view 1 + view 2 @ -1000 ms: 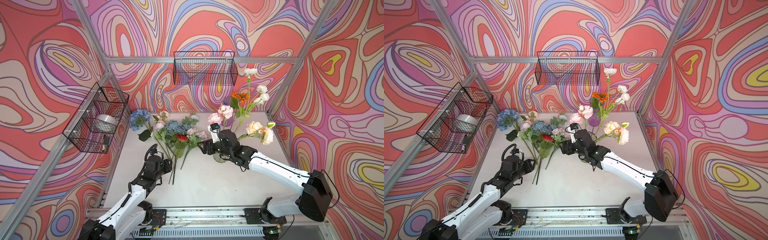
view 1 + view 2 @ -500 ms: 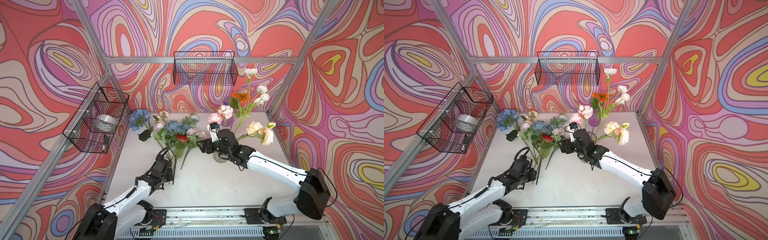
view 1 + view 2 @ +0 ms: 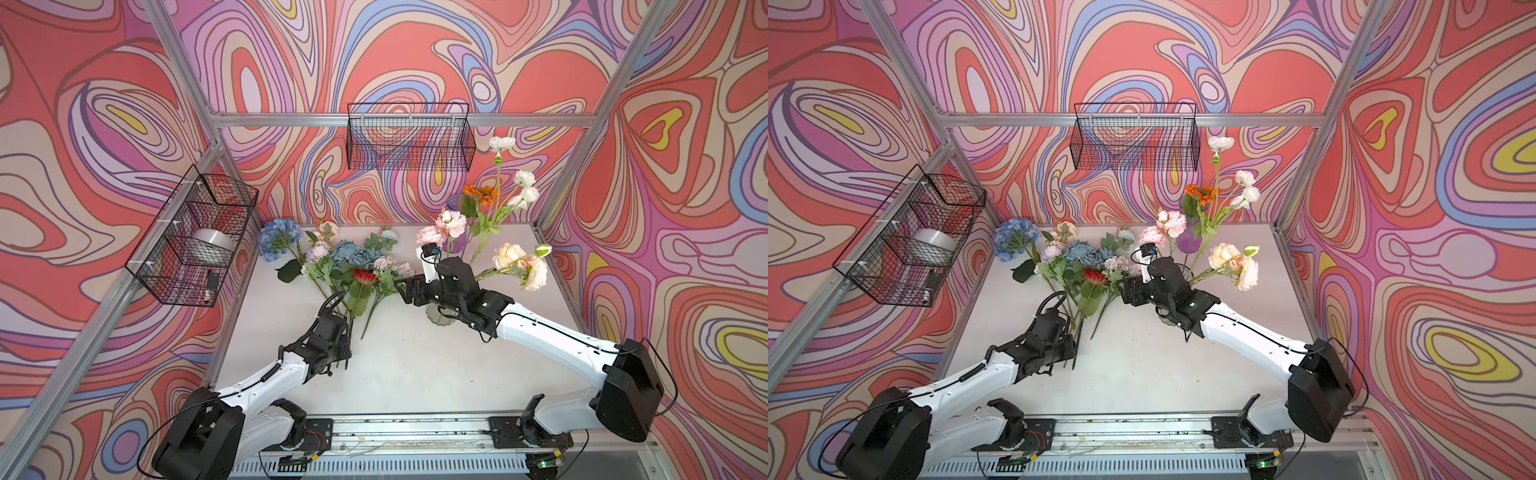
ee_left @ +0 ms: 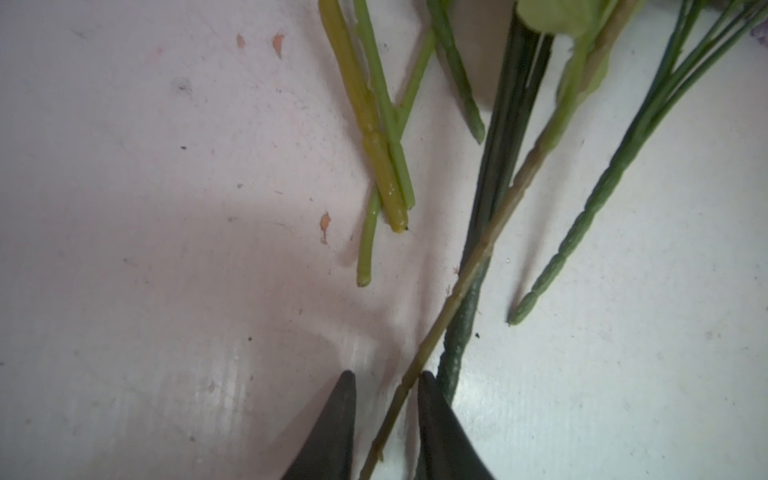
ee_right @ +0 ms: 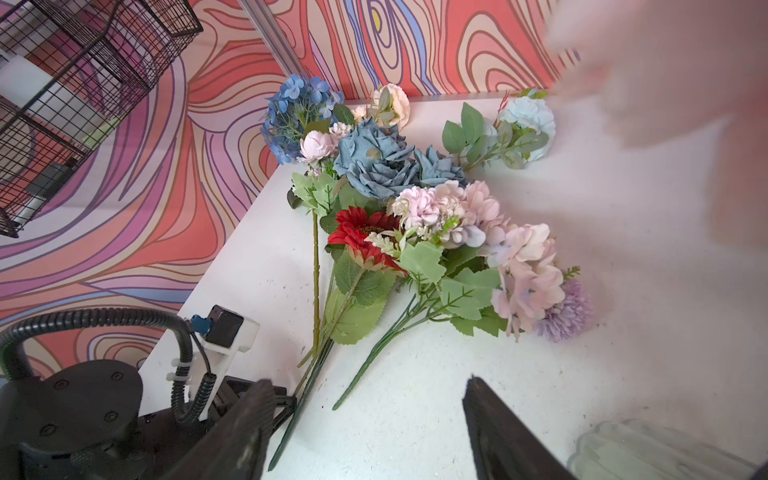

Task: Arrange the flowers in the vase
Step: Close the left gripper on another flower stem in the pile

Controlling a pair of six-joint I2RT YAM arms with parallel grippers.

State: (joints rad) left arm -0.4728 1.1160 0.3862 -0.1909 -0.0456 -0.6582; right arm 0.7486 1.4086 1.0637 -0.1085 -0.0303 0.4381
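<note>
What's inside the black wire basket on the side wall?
The basket holds a silver round thing and a small dark object lower down. The mesh hides what they are.

— How is the bench (image 3: 415, 374) laid out?
— The loose flowers (image 3: 353, 266) are piled at the back left, heads toward the back wall, stem ends fanned toward the front. One stem (image 4: 457, 291) is flanked by the left jaws at the pile's near end.
— And the vase (image 3: 438, 318)?
— It is stood right of the pile, partly covered by the right arm (image 3: 540, 332); the right jaws are held beside the pile's right edge. Standing sprays (image 3: 484, 216) are seen rising behind it; a second vase (image 3: 1185, 243) is set farther back.
— On the walls?
— One basket (image 3: 409, 137) is hung on the back wall, another basket (image 3: 191, 241) on the left wall.
</note>
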